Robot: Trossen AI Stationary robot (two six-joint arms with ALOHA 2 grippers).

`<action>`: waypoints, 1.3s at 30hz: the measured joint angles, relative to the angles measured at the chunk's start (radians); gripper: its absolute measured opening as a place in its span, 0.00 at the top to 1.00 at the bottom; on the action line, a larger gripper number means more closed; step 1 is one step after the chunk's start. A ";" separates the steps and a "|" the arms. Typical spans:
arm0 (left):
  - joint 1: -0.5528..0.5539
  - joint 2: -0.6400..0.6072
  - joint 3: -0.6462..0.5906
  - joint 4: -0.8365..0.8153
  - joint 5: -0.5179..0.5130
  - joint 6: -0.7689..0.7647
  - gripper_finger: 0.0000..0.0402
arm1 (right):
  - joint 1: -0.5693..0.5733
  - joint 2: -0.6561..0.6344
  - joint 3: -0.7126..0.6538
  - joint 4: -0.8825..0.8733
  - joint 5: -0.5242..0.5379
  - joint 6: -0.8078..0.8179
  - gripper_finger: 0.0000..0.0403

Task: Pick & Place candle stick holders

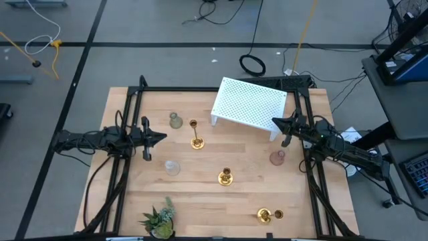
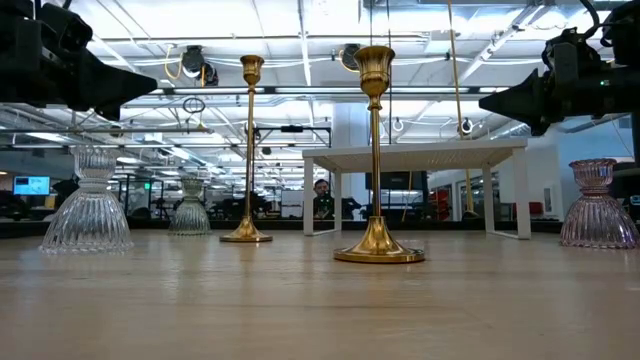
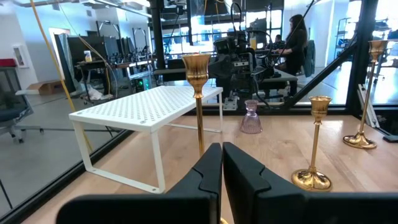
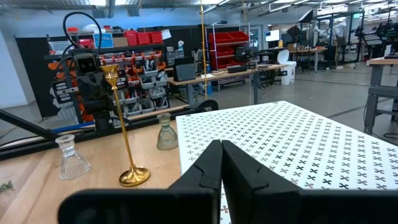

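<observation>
Three gold candle stick holders stand upright on the table: one left of centre, one at the centre, one near the front right. The grey-green glass holder stands at the far left, the clear one left of centre, the pink one at the right. My left gripper is shut and empty, raised above the table's left side, and points at the gold holders. My right gripper is shut and empty, over the white rack's right end.
A white perforated rack stands on its legs at the table's far right. A small green spiky plant stands at the near left corner. Black frame rails run along the table's left and right sides. A person stands in the room beyond.
</observation>
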 joint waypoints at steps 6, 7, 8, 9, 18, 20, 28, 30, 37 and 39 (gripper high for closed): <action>0.000 0.000 0.000 0.000 0.000 0.000 0.95 | 0.000 0.000 0.000 0.000 0.000 0.000 1.00; 0.000 0.000 0.000 0.000 0.000 0.000 0.95 | 0.000 0.000 0.000 0.000 0.000 0.000 1.00; 0.000 0.000 0.000 0.000 0.000 0.000 0.95 | 0.000 0.000 0.000 0.000 0.000 0.000 1.00; 0.000 0.000 0.000 0.000 0.000 0.000 0.95 | 0.000 0.000 0.000 0.000 0.000 0.000 1.00; 0.000 0.000 0.000 0.000 0.000 0.000 0.95 | 0.000 0.000 0.000 0.000 0.000 0.000 1.00; 0.000 0.000 0.000 0.000 0.000 0.000 0.95 | 0.000 0.000 0.000 0.000 0.000 0.000 1.00; 0.000 0.000 0.000 0.000 0.000 0.000 0.95 | 0.000 0.000 0.000 0.000 0.000 0.000 1.00; 0.000 0.000 0.000 0.000 0.000 0.000 0.95 | 0.000 0.000 0.000 0.000 0.000 0.000 1.00; 0.000 0.000 0.000 0.034 -0.001 0.000 0.95 | 0.000 0.000 0.000 0.000 0.000 0.000 1.00; 0.000 0.000 0.000 0.044 0.000 -0.005 0.95 | 0.000 0.000 0.000 0.000 0.000 0.000 1.00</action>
